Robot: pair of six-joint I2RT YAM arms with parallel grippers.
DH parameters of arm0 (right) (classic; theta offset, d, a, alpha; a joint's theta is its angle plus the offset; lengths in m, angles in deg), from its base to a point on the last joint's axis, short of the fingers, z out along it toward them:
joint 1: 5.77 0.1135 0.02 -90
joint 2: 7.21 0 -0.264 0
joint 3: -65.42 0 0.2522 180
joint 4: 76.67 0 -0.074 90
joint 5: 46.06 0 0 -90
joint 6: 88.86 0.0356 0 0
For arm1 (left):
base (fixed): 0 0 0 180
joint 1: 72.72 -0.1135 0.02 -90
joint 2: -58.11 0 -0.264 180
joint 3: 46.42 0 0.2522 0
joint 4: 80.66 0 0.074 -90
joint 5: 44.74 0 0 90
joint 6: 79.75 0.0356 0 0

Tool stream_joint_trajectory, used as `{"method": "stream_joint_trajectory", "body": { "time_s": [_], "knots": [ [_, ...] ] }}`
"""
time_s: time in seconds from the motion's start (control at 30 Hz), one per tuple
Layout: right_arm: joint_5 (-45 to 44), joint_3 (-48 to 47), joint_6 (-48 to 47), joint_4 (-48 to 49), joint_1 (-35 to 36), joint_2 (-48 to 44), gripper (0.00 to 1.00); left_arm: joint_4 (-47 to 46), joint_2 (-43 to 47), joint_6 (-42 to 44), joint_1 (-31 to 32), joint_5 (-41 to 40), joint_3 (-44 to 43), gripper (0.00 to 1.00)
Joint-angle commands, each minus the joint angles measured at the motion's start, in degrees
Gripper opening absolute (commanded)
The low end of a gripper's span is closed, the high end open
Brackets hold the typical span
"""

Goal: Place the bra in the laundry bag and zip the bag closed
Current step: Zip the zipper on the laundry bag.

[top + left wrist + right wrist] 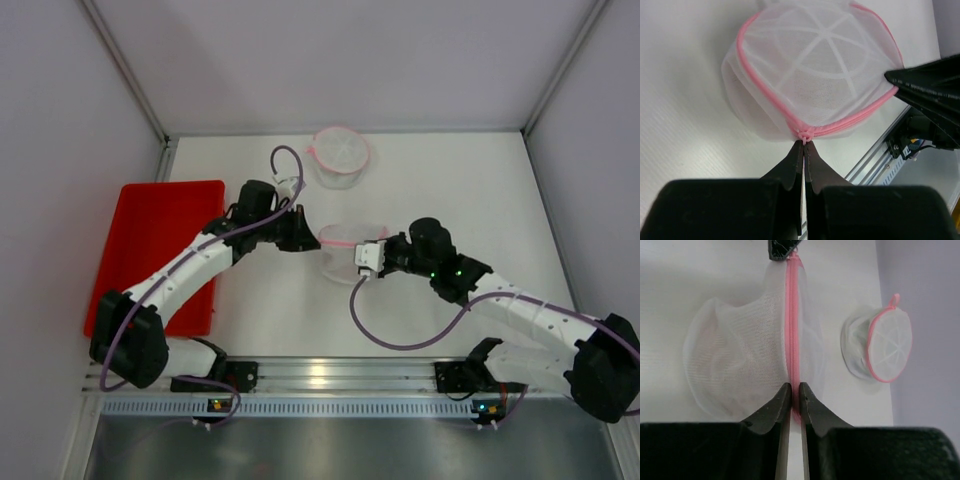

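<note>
White desk [450, 180] carries everything; red tray [160, 230] lies at 9 o'clock of the working area, bare as far as the top view shows. The laundry bag [340, 255], a domed white mesh pouch with pink trim, sits mid-desk between the two arms. A second bag [340, 155] of the same make stands well apart at its 12 o'clock, untouched. Bra: not visible on the desk. A faint tint shows inside the mesh, but cannot tell whether that is it. The zip [792, 315] runs as a closed pink line across the bag in the right wrist view. Left fingers [790, 167] are pressed together on the knotted pink end of the zip at the bag's 9 o'clock. Right fingers [775, 407] are clamped on the zip tape at the 3 o'clock side, the pink strip squeezed between them. Judgement: bag is very light, soft and floppy, and the mesh slips and bunches, so it will drag instead of resisting a pull. The stitched pink tape and the pull are the only firm holds. One side must anchor the tape while the other draws along it, with the line kept taut.
</note>
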Motion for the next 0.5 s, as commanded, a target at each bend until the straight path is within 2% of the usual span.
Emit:
{"method": "stream_joint_trajectory", "body": {
  "time_s": [0.0,0.07,0.1,0.13,0.27,0.47],
  "knots": [
    [1.19,-0.38,-3.48,0.03,-3.54,-0.69,0.14,0.9,1.32,1.53,-0.77,1.47,-1.2,0.0],
    [1.89,-3.96,-2.7,-2.58,-4.07,0.79,0.29,0.9,1.06,1.36,-0.68,4.01,-2.16,0.0],
    [3.55,-5.73,-1.38,-3.99,-4.07,1.32,0.46,0.99,1.06,1.1,-0.51,4.29,-2.52,0.0],
    [4.61,-7.4,1.41,-6.44,-4.07,1.76,0.5,0.9,0.8,1.09,-0.07,4.64,-3.22,0.0],
    [10.5,-13.21,5.04,-9.28,-2.5,2.91,0.55,0.81,1.15,0.57,2.56,4.2,-4.01,0.0],
    [9.72,-14.88,7.59,-9.63,4.89,5.89,0.57,0.64,0.44,-2.06,5.73,2.27,-3.93,0.0]
  ]
}}
